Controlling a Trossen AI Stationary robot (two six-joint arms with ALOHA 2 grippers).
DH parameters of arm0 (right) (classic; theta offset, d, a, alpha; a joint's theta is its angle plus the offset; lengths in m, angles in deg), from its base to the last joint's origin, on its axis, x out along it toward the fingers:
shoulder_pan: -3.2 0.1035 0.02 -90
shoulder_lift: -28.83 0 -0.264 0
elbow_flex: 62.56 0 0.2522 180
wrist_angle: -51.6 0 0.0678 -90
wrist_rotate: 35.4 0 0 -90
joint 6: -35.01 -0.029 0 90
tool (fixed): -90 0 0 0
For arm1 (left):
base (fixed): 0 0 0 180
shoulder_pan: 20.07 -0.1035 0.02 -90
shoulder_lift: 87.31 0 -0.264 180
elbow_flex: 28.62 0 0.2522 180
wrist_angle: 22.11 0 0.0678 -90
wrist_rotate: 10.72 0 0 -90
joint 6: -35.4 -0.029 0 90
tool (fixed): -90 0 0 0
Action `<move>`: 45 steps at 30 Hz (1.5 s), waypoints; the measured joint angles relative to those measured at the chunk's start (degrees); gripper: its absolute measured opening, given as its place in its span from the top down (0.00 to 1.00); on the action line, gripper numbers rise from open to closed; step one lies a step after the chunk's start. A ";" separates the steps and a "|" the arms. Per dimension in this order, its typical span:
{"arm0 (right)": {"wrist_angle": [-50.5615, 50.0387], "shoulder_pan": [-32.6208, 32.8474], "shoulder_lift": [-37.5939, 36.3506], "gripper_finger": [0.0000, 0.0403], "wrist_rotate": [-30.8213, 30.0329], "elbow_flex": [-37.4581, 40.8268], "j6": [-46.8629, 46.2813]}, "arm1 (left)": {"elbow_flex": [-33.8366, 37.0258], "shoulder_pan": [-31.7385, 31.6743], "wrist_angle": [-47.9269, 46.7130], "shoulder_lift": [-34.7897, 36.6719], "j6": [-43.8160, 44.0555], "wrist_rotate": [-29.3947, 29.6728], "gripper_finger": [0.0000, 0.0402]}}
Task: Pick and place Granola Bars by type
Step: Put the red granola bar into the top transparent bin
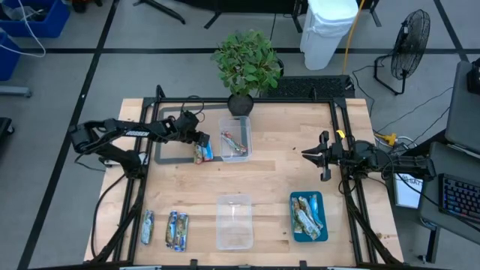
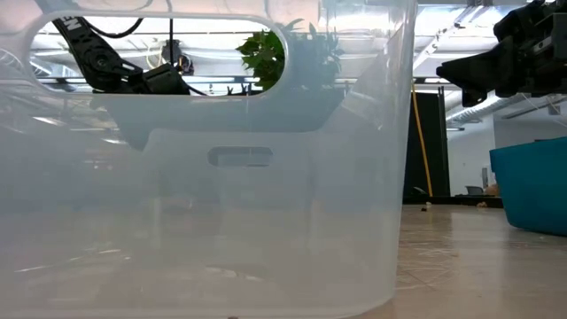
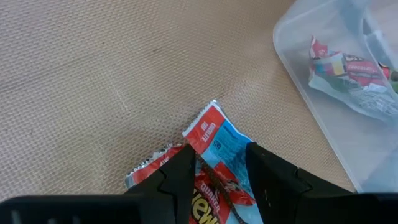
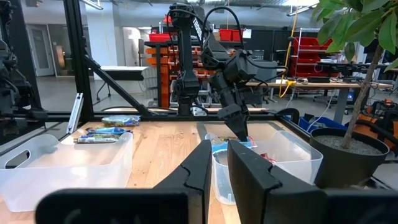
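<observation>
Two red-blue Granola Bars (image 3: pixel 214 140) (image 1: pixel 202 154) lie flat on the table at the far left, beside a clear tub (image 1: pixel 235 139) that holds more red-blue bars (image 3: pixel 348 71). My left gripper (image 3: pixel 217 171) (image 1: pixel 200 145) slants down over them, open. Its two fingers stand on either side of one bar; whether they touch it I cannot tell. The other bar's crinkled end (image 3: pixel 146 165) shows beside one finger. My right gripper (image 4: pixel 217 158) (image 1: pixel 307 154) waits shut and level above the table's right side, holding nothing.
An empty clear tub (image 1: pixel 234 221) stands near the front middle and fills the low view. A teal tray (image 1: pixel 294 217) with several bars sits front right. Blue-white bars (image 1: pixel 177 230) and another bar (image 1: pixel 148 226) lie front left. A potted plant (image 1: pixel 246 67) stands at the far edge.
</observation>
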 joint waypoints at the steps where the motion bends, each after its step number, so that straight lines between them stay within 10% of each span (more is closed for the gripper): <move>1: 0.00 0.01 0.00 0.89 0.01 -0.01 0.00 | 0.00 0.00 -0.01 0.00 -0.02 -0.41 0.65; 10: 0.00 0.00 0.00 0.89 0.00 -0.01 0.01 | 0.00 -0.02 -0.01 0.00 -2.96 -1.82 0.98; 25: 0.00 0.00 0.00 0.89 0.02 -0.02 0.00 | -0.09 0.00 -1.22 6.23 -8.96 -1.85 0.99; 45: 0.02 0.00 -0.02 0.89 0.00 -0.02 0.00 | -0.09 0.02 -8.14 31.96 -20.19 -3.78 1.00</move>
